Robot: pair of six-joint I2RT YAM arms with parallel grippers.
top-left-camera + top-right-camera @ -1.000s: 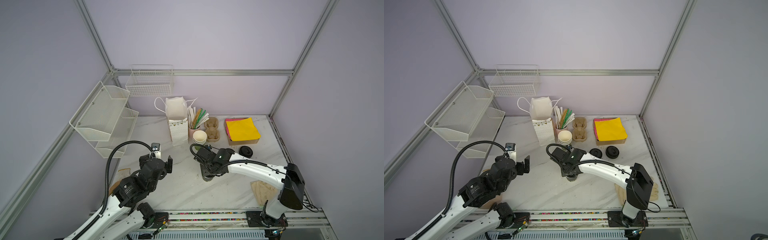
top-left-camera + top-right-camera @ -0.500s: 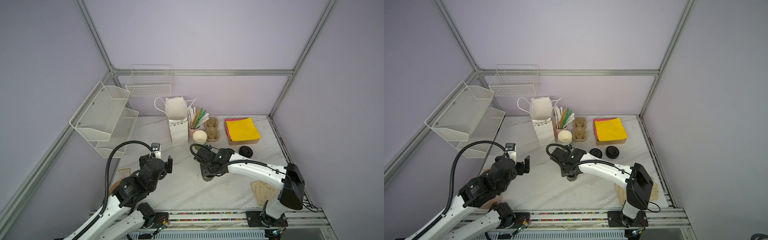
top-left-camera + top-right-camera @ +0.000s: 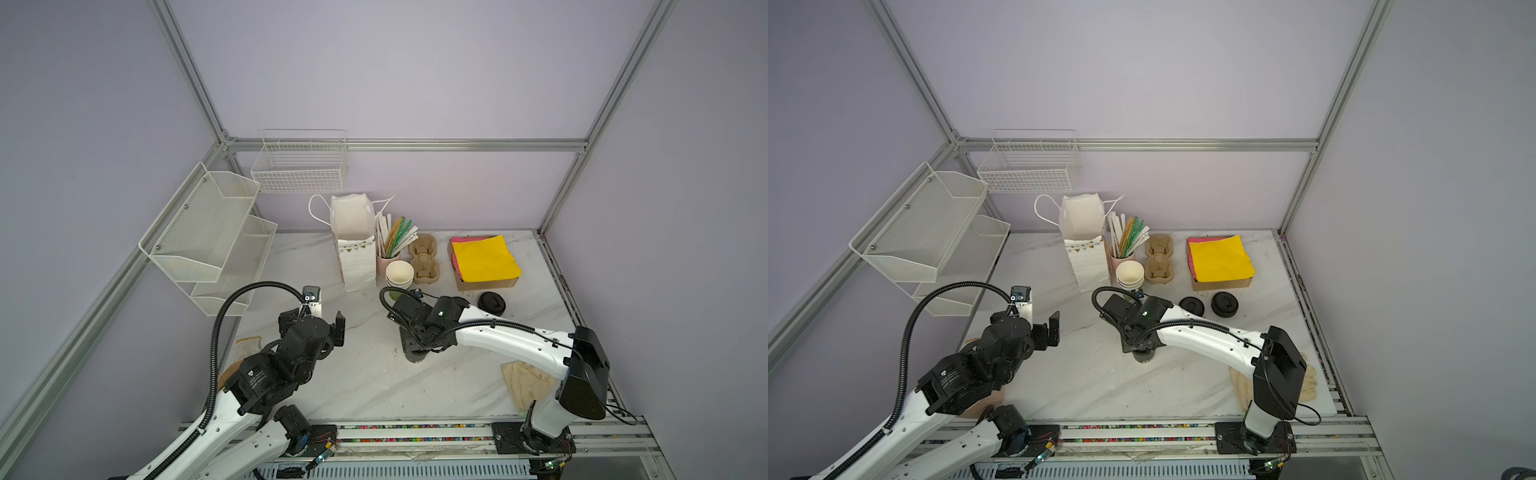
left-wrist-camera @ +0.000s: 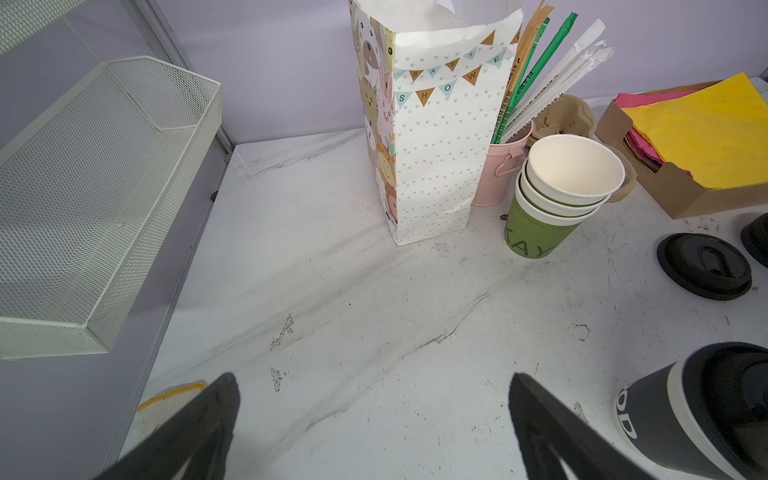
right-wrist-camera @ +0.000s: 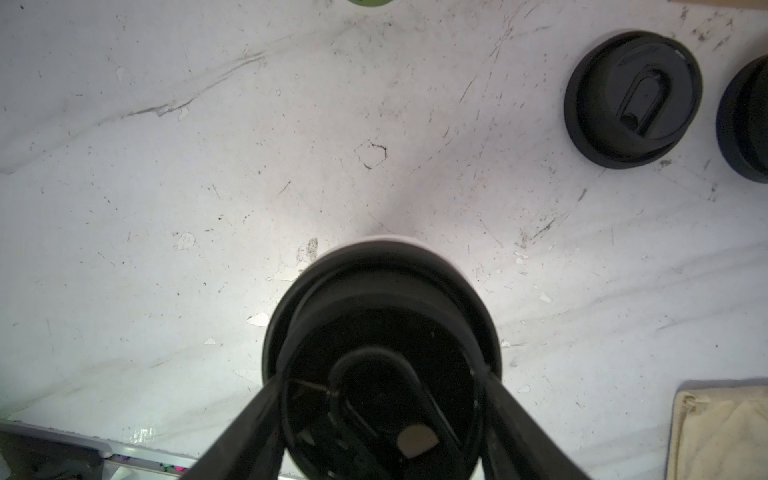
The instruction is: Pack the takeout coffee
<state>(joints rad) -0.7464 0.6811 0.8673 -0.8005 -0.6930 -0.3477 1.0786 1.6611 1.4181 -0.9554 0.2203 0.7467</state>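
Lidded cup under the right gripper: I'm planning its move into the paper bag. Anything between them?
Nothing visible: bare marble tabletop lies between the black-lidded dark cup and the white paper gift bag. The stack of green cups stands beside the bag.

- One lidded cup (image 4: 656,424)
- Two loose black lids (image 3: 1192,306) on the desk (image 3: 1084,374)
- Three nested green cups (image 4: 536,237), by the rims showing
- One paper bag (image 4: 436,145)
- One pink pot of straws (image 4: 505,174)
- One pile of pulp cup carriers (image 3: 424,259)
- One box (image 3: 486,283) of coloured paper (image 3: 484,257)
- One wire basket (image 3: 299,174)
- One two-tier mesh shelf (image 3: 195,232)
- Two cloths (image 3: 525,382)
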